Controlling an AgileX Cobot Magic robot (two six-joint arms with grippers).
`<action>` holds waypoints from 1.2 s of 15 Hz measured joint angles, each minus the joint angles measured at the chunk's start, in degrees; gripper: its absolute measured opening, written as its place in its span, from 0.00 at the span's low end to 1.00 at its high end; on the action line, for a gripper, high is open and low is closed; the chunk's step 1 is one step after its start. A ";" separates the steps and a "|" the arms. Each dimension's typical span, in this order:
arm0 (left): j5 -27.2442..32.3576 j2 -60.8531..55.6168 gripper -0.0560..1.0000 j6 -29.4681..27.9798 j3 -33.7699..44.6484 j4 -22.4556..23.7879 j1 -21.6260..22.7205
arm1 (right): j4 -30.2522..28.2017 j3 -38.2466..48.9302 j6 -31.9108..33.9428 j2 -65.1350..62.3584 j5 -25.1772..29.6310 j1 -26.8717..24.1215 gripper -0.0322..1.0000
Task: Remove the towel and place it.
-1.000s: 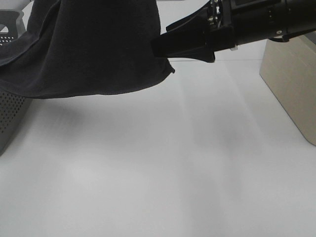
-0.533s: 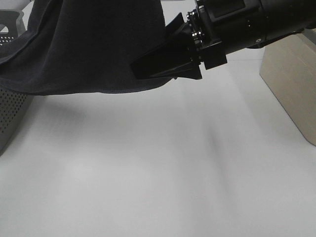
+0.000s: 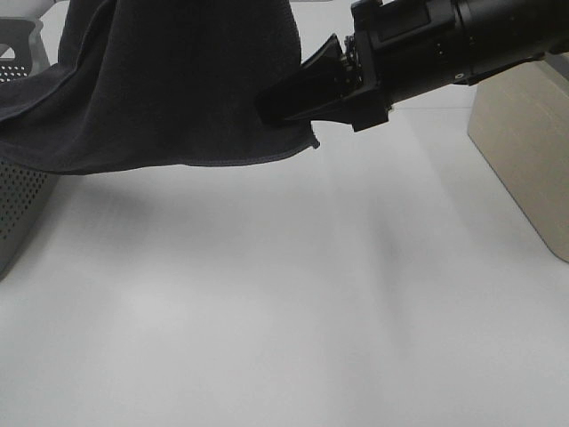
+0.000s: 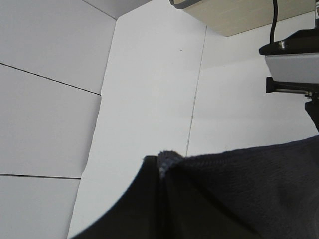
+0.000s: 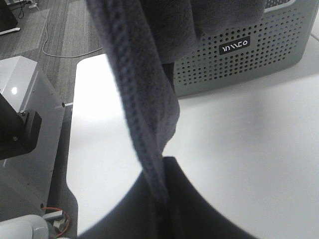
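Right gripper [image 3: 268, 108] clamped on towel [image 3: 160, 89] corner, 12 o'clock; left gripper [image 4: 160, 167] pinches hem. Risk: thin bite slips, corner drops.

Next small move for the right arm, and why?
Probably draw the right end effector a little rightward and up. It is shut on the hem of the towel, the left end effector pinches another edge, and the cloth droops over the grey basket; spreading should lift it clear.
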 joint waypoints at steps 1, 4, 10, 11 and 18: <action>0.23 0.00 0.05 0.00 0.00 0.00 0.00 | 0.57 0.00 0.00 0.00 0.00 0.00 0.05; 1.03 0.00 0.05 -3.04 0.00 0.06 0.00 | 4.87 -0.11 4.30 0.00 -1.60 0.00 0.05; -4.87 2.12 0.05 -5.67 0.00 0.74 3.55 | -27.16 -17.36 42.63 0.00 -1.66 0.11 0.05; -8.54 3.27 0.05 -5.67 0.00 0.69 5.61 | -38.27 -24.47 55.06 0.00 1.15 0.11 0.05; -32.60 6.93 0.05 -5.84 0.00 5.84 8.42 | -70.53 -53.40 64.69 3.15 5.04 0.11 0.05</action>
